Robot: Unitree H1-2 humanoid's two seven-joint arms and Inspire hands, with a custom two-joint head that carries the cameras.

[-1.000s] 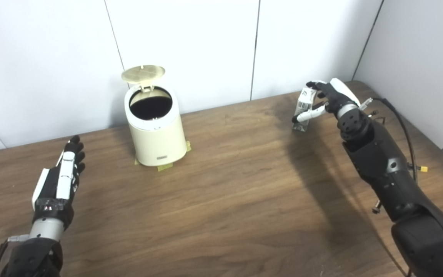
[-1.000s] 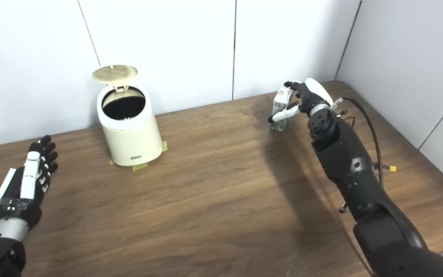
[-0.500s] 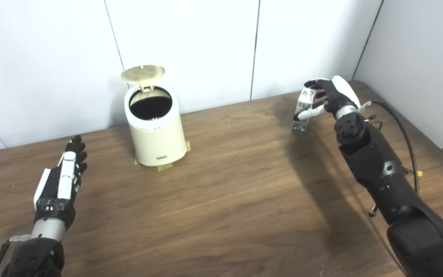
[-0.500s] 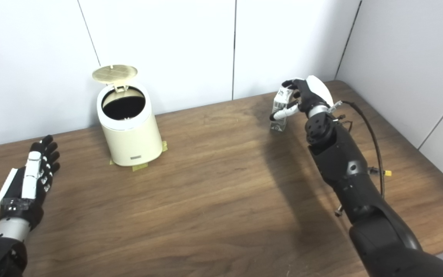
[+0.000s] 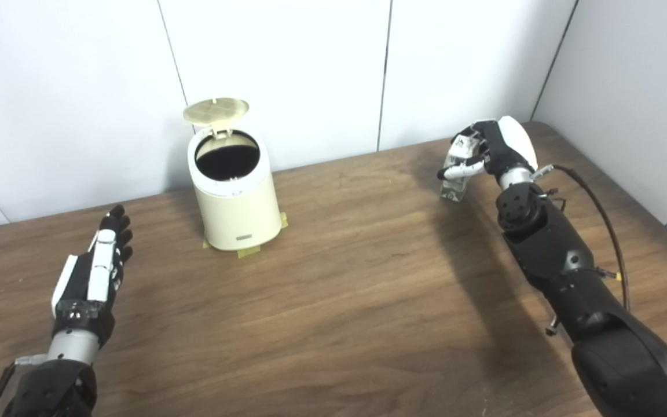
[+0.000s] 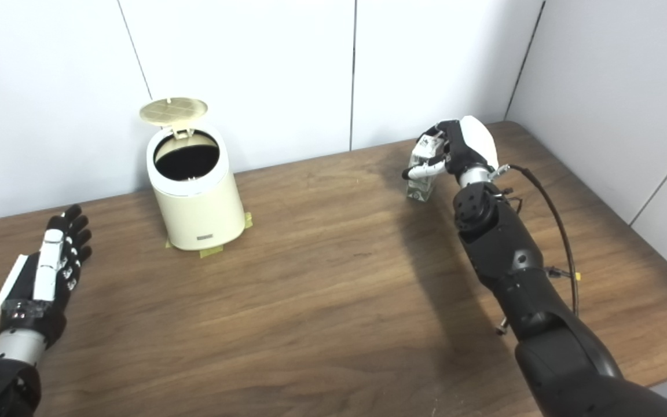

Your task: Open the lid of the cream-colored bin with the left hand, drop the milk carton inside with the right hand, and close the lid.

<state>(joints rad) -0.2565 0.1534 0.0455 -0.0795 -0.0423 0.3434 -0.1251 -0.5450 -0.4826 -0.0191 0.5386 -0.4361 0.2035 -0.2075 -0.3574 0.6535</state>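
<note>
The cream-colored bin (image 5: 234, 200) stands at the back left of the table with its round lid (image 5: 216, 110) swung up and open, its dark inside showing. The small milk carton (image 5: 455, 171) stands near the back right. My right hand (image 5: 493, 152) is wrapped around the carton's upper part, fingers and thumb closed on it; the carton's base looks at or just above the table. My left hand (image 5: 97, 267) is held open in the air near the table's left front, apart from the bin, holding nothing.
Yellow tape tabs (image 5: 248, 251) mark the bin's base. A black cable (image 5: 603, 202) runs along my right forearm. White wall panels stand close behind the bin, and a side wall meets the table's right edge (image 5: 629, 191).
My right hand's fingers have closed tighter around the carton and the forearm has shifted only slightly. The left hand and the bin have stayed put.
</note>
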